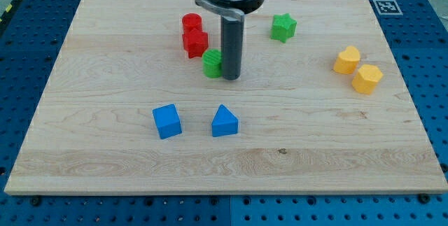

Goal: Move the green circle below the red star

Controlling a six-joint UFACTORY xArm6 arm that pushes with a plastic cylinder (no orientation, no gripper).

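My tip (230,78) presses the right side of the small green circle block (212,64), gripping nothing since a bare rod only pushes, parking it just below-right of the red star block (195,43), nearly touching.

Silver-grey round housing, black collar, straight dark cylindrical rod (230,44)

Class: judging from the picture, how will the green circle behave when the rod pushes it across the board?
The green circle looks squat and rigid, so it should slide, not tip. Its round side may slip off my tip, which sits against its right. The red star just above could block it.
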